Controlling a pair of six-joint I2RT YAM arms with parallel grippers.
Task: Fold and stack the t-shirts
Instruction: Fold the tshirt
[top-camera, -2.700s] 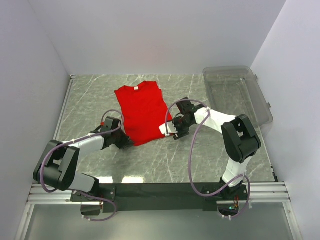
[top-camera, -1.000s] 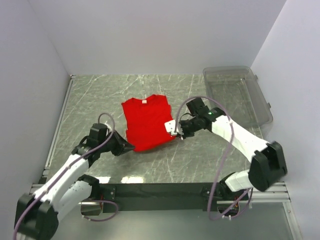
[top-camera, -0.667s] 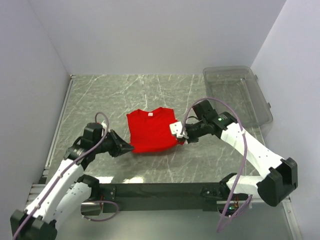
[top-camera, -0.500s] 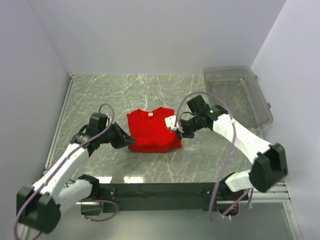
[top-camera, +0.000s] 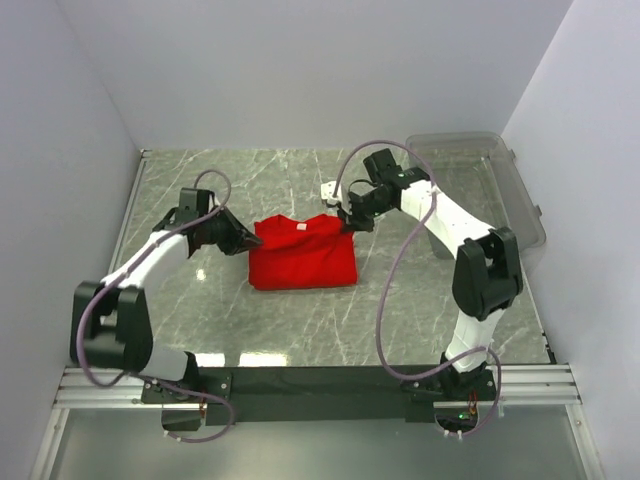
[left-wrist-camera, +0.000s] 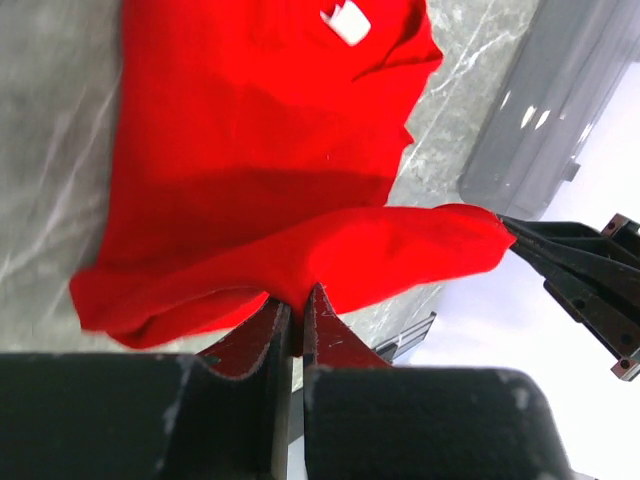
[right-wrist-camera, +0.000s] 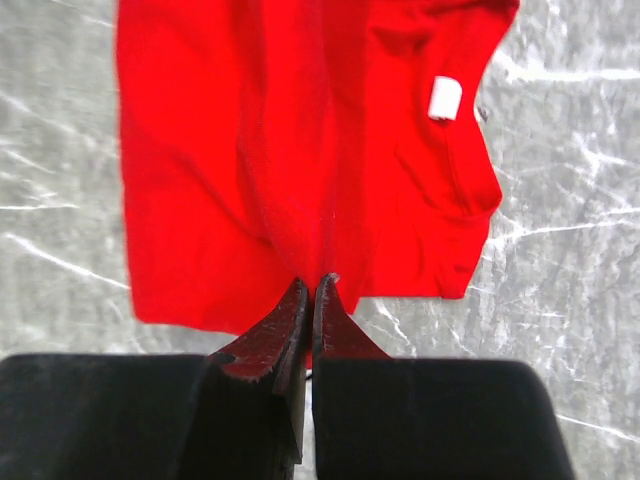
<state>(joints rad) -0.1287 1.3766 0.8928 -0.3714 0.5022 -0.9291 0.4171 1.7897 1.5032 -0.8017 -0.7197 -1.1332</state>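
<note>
From above, the red t-shirt (top-camera: 303, 262) lies folded near the middle of the table (top-camera: 330, 325), well apart from the clear bin (top-camera: 470, 160) in the far right corner. The left gripper (top-camera: 243, 243) is at the shirt's far left corner and the right gripper (top-camera: 347, 215) at its far right corner.

The left wrist camera shows its fingers pressed together on a fold of red cloth, which is raised above the rest of the shirt on the table (the white label (left-wrist-camera: 347, 20) shows at the neck).

The right wrist camera shows much the same: its fingers are pinched tight on a ridge of the shirt, with the body spread flat on the marble beyond.
</note>
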